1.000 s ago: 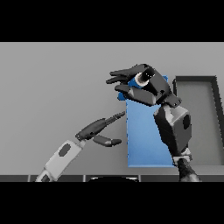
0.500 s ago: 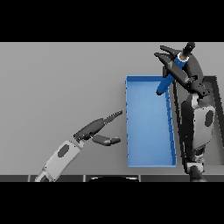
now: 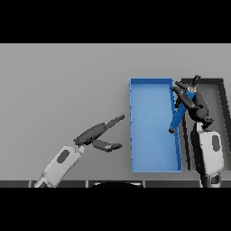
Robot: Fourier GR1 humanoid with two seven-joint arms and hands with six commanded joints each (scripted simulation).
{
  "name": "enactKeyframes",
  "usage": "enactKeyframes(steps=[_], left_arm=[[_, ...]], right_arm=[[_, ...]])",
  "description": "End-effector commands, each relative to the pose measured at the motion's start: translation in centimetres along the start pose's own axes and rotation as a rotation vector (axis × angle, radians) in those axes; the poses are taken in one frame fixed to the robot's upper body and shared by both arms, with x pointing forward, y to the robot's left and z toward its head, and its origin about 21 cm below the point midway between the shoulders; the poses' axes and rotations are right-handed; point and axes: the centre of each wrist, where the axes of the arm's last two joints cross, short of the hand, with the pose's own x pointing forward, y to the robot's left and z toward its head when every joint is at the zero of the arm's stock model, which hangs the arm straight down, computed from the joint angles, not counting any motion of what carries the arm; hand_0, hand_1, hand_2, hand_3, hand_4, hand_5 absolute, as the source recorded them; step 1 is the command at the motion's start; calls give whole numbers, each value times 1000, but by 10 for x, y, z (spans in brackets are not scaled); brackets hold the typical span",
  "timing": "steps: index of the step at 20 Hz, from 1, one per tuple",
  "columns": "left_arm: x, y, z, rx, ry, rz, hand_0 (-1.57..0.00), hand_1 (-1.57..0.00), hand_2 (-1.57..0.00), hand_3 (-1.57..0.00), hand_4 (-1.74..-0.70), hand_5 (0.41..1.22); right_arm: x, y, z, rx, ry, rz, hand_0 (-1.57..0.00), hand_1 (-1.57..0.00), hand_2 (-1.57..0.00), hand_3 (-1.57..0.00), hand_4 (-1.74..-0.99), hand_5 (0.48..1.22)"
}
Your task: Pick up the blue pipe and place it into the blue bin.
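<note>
My right hand (image 3: 195, 103) is clasping the blue pipe (image 3: 182, 110), fingers curled round its upper part. I am lowering it from its higher carry, so it now slants over the right wall of the blue bin (image 3: 152, 159), almost ready to drop. My left hand (image 3: 100, 134) is idling, fingers relaxed, over the table (image 3: 63, 85).

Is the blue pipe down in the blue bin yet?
Not yet. The blue pipe is tilted across the blue bin's right wall, gripped by the right hand.
</note>
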Motion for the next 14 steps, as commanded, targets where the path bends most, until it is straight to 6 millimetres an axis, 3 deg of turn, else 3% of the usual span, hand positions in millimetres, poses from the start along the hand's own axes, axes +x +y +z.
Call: enactKeyframes(steps=[1, 2, 3, 6, 8, 9, 11, 13, 14], left_arm=[[5, 1, -4, 4, 3, -6, 1, 1, 1, 1, -828, 470], [2, -1, -3, 3, 14, -8, 1, 1, 1, 1, -826, 470], [4, -1, -4, 3, 14, -7, 1, 1, 1, 1, -827, 471], [4, -3, -4, -1, 16, -9, 1, 1, 1, 1, -826, 475], [8, -5, -6, 6, 17, -6, 1, 1, 1, 1, -827, 474], [8, -4, -5, 1, 13, -2, 1, 1, 1, 1, -829, 474], [6, -6, -6, -1, 17, -5, 1, 1, 1, 1, -829, 476], [5, -6, -8, -1, 19, -10, 1, 1, 1, 1, -828, 476], [4, -5, -6, 1, 21, -13, 1, 1, 1, 1, -826, 477]], right_arm=[[-6, 1, 2, -6, 33, 10, -1571, -1571, -1571, -1351, -1548, 1221], [-16, 2, 6, -8, 79, 18, -1571, -1571, -1571, -1080, -1586, 1221], [-23, 3, 7, -8, 119, 42, -1571, -1571, -1571, -1178, -1569, 1221], [-46, 8, 13, -16, 236, 81, -1571, -1571, -1571, -693, -1653, 1205], [-56, 8, 15, -50, 322, 76, -1571, -1571, -1571, -1009, -1583, 1199], [-60, 9, 16, -58, 369, 45, -1465, -1382, -1333, -807, -1534, 1190], [-63, 11, 14, -46, 412, 27, -937, -884, -853, -516, -1404, 1159], [-65, 12, 10, -43, 471, 9, -599, -566, -545, -330, -1302, 1182], [-65, 14, 9, -20, 482, 38, -479, -452, -436, -264, -1264, 1139]])
